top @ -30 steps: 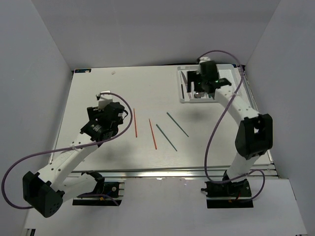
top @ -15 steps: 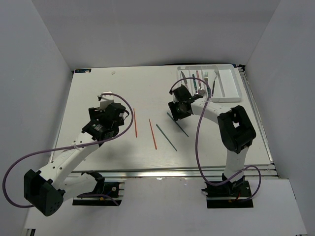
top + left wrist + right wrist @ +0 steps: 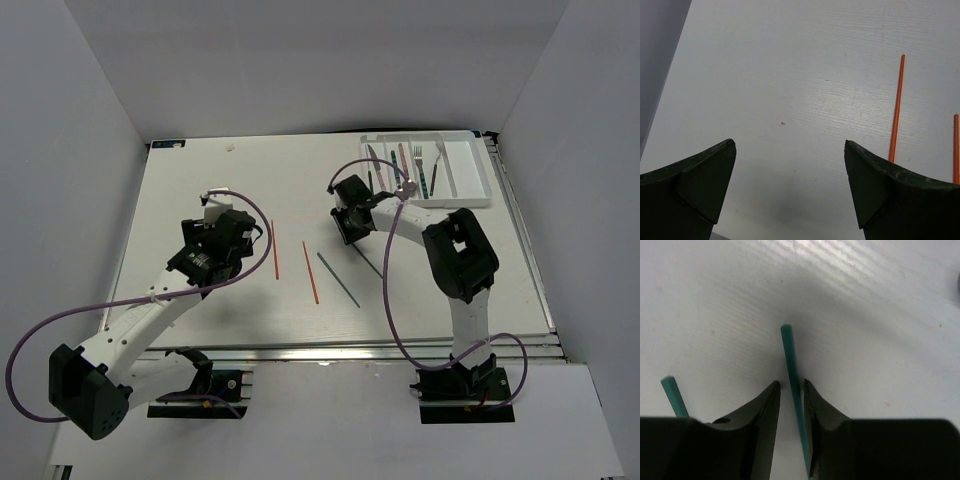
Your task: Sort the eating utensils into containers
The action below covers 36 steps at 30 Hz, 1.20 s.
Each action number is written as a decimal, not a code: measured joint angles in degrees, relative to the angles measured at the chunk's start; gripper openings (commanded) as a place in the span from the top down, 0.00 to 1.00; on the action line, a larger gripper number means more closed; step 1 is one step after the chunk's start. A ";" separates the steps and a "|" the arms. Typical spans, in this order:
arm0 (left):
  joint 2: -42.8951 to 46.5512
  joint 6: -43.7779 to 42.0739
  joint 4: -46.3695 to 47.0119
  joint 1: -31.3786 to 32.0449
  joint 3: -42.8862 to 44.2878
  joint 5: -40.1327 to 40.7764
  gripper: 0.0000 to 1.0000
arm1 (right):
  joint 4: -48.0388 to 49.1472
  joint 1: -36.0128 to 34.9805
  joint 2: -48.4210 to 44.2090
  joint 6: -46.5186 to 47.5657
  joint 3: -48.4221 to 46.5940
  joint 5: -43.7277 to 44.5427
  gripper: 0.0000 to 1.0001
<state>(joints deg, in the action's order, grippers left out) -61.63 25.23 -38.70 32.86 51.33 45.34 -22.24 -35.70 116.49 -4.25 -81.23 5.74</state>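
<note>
Four chopsticks (image 3: pixel 311 271) lie on the tabletop (image 3: pixel 200 170), two red, two teal. Other cutlery (image 3: pixel 418 165) sits in the tray (image 3: pixel 472 175), so I judge most sorting done. My right claw (image 3: pixel 791 382) straddles one teal chopstick (image 3: pixel 790 355), nearly closed, a slight gap showing. My left claw (image 3: pixel 789 143) hangs wide open beside the red pair.

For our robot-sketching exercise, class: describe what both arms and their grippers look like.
The left arm and right arm have white links with bulky black joints; a purple cable loops along each. The left gripper and right gripper have dark, tapered wedge fingers.
</note>
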 measured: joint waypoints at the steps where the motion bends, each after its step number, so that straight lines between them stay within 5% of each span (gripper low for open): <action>1: 0.00 -0.02 0.04 0.00 0.00 -0.15 0.02 | 0.00 0.02 0.59 0.17 -0.74 0.04 0.79; 4: 0.00 -0.22 0.11 0.00 -0.02 -0.57 0.02 | 0.13 0.00 2.05 0.87 -2.73 0.17 1.00; 12: 0.33 -0.42 0.13 0.00 -0.02 -1.53 0.02 | -2.69 0.76 2.93 3.48 -6.21 -0.09 1.00; 19: 1.57 -0.52 0.17 0.00 -0.22 -3.28 0.02 | -10.25 9.29 11.87 10.84 -35.60 5.95 1.00; 28: 2.93 -0.81 1.20 0.00 -1.01 -7.17 0.02 | 10.88 19.96 19.21 35.56 -42.29 35.01 1.00; 36: 2.86 -0.83 1.33 0.00 -1.40 -8.94 0.02 | 18.49 23.54 27.28 45.07 -42.60 38.93 1.00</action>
<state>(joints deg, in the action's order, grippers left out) -58.76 24.40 -37.36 32.86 49.93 36.40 -3.75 -12.16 143.76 40.82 -123.83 44.66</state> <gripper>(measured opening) 0.980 0.012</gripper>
